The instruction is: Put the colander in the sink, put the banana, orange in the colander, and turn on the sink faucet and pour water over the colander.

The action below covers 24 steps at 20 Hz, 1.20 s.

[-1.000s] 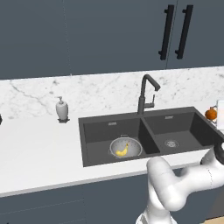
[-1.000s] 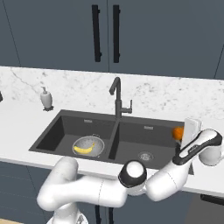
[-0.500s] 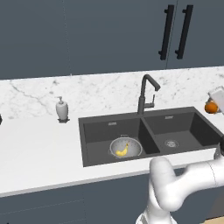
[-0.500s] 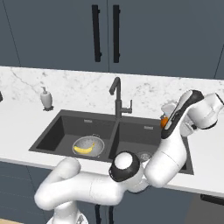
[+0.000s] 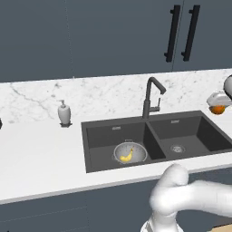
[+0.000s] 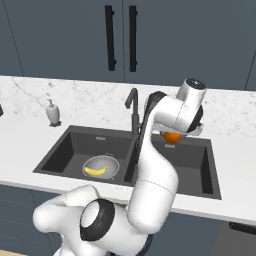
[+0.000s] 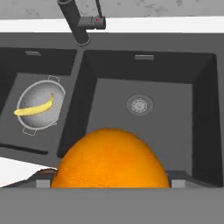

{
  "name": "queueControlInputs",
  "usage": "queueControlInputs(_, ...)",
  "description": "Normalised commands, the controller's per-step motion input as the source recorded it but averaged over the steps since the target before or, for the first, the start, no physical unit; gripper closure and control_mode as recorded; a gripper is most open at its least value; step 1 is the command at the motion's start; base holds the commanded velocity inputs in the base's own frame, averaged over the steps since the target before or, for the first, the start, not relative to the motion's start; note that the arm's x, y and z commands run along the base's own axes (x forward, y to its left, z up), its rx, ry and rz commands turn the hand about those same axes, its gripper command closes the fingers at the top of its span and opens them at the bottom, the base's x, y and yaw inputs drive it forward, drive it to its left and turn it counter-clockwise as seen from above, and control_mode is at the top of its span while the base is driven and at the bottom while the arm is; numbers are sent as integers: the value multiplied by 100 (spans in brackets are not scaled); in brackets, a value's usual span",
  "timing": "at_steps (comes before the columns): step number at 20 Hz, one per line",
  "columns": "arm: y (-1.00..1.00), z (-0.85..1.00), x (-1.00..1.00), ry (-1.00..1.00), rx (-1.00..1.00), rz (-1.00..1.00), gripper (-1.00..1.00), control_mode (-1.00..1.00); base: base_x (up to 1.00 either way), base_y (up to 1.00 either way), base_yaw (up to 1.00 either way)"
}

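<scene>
We have the orange (image 7: 111, 159) held tight in our gripper (image 6: 176, 134), up in the air over the right side of the sink (image 6: 60, 147); we think this is the step where the orange goes to the colander (image 6: 101, 167). The colander sits in the left side with the banana (image 6: 97, 170) lying in it; the right side has just its drain (image 7: 139, 104). Next we need to swing left past the faucet (image 6: 133, 112) and let go right above the colander.

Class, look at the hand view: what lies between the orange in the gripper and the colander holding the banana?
In the hand view, the sink's dark divider wall stands between the orange and the colander; otherwise bare basin floor.
</scene>
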Motion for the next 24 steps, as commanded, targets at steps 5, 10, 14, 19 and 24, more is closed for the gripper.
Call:
queueControlInputs(5,100,13,-91,-43,-48,7,100,-100,0,0,0)
queueControlInputs(10,100,43,-44,-5,-40,21,100,-100,0,0,0)
queueControlInputs(14,100,77,-31,15,-34,25,100,-100,0,0,0)
queueControlInputs(19,100,67,-31,10,-24,17,100,-100,0,0,0)
queueControlInputs(24,100,12,-27,-5,-7,17,100,-100,0,0,0)
